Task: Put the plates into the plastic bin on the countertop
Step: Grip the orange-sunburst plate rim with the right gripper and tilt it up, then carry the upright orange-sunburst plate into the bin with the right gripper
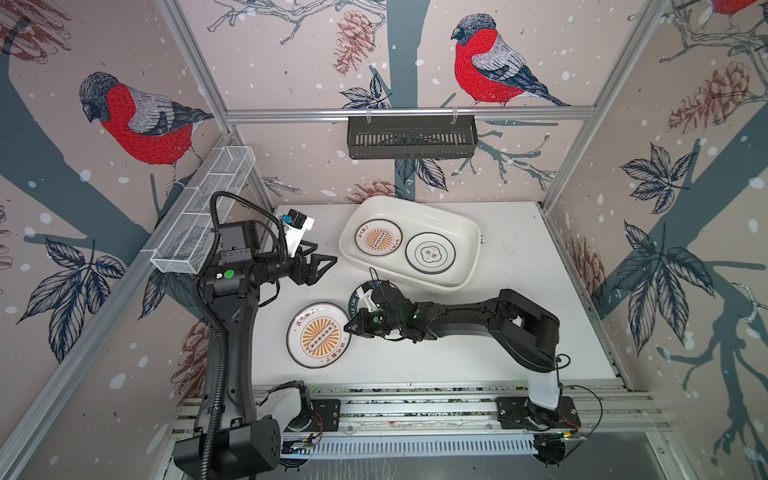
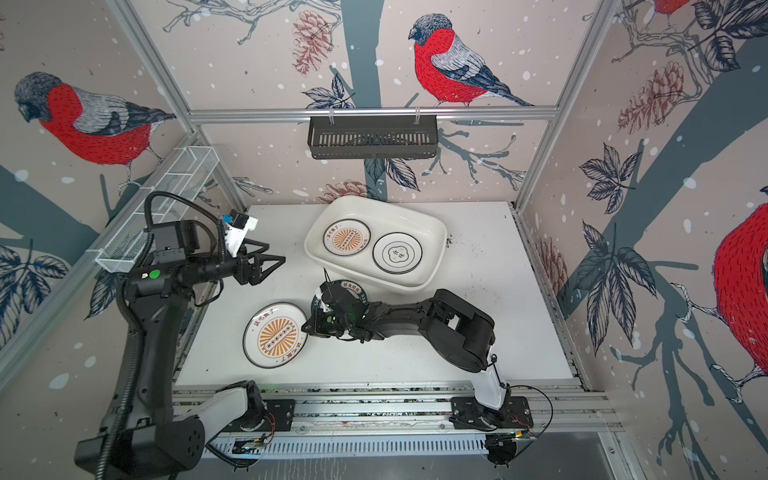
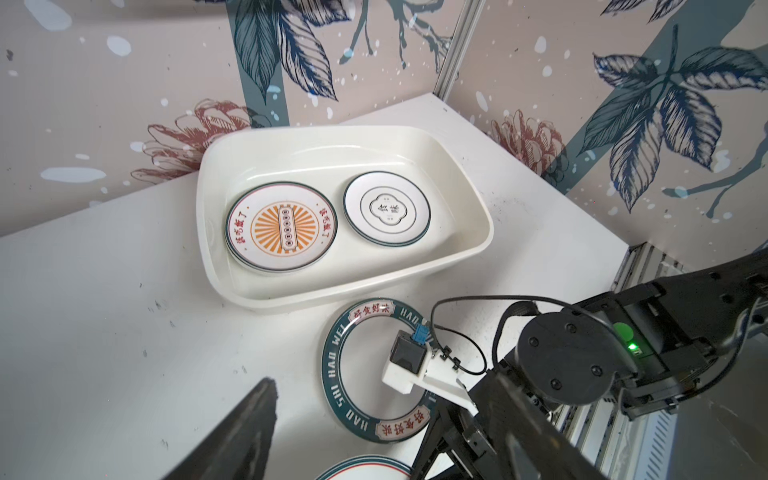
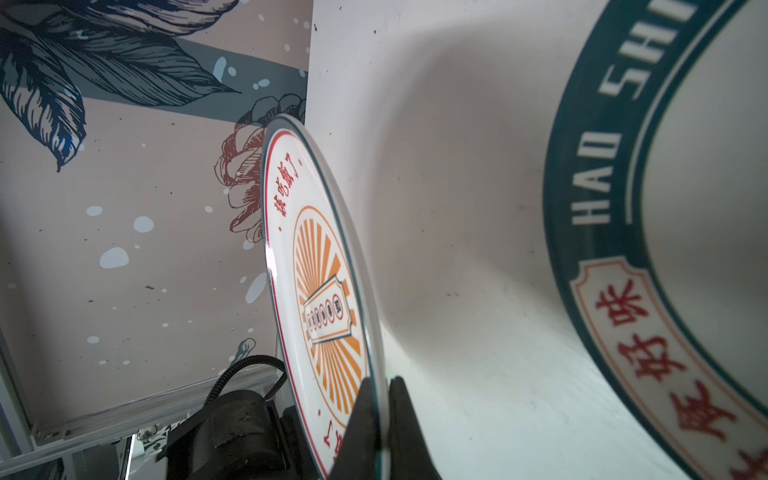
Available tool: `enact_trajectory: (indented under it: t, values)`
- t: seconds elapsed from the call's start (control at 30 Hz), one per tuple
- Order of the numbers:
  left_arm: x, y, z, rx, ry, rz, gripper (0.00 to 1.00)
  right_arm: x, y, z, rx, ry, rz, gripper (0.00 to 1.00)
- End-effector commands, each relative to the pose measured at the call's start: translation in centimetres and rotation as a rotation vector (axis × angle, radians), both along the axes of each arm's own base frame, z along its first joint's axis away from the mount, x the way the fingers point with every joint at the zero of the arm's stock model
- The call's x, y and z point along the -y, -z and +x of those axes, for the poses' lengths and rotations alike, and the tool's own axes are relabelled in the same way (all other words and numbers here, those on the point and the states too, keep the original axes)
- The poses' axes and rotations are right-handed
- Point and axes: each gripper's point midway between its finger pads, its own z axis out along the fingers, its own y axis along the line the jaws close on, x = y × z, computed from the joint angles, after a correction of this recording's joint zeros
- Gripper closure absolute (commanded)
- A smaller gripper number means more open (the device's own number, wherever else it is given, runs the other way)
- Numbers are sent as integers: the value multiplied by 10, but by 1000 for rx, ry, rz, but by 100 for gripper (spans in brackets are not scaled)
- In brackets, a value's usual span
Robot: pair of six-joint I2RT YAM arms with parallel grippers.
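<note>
The white plastic bin (image 1: 469,232) sits at the back of the countertop (image 1: 519,291) and holds a sunburst plate (image 1: 378,237) beside a quatrefoil plate (image 1: 430,252); the left wrist view shows each lying on top of another plate. In front of it lies a green lettered-rim plate (image 3: 334,365), partly under my right arm. Another sunburst plate (image 1: 318,336) is front left. My right gripper (image 4: 384,399) is shut on its rim, and the whole plate is lifted off the table. My left gripper (image 1: 326,254) hangs open and empty, left of the bin.
A black slatted basket (image 1: 411,139) hangs on the back rail. A white wire-mesh basket (image 1: 203,212) hangs on the left wall beside my left arm. Aluminium frame rails (image 1: 415,409) run along the front edge, and patterned walls enclose the other three sides.
</note>
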Motion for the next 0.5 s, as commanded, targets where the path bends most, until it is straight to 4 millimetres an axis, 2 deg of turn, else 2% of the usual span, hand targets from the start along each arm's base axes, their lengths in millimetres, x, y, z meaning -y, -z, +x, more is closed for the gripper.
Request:
enact_trajectory:
  t: [0.0, 0.2, 0.47]
  values:
    - [6, -24, 0, 50, 20, -55, 20, 3, -16, 10, 57, 1, 7, 97]
    - [5, -46, 0, 97, 3, -63, 20, 5, -40, 30, 106, 4, 7, 97]
    - [4, -55, 0, 124, -11, -60, 20, 21, -65, 59, 143, 25, 17, 97]
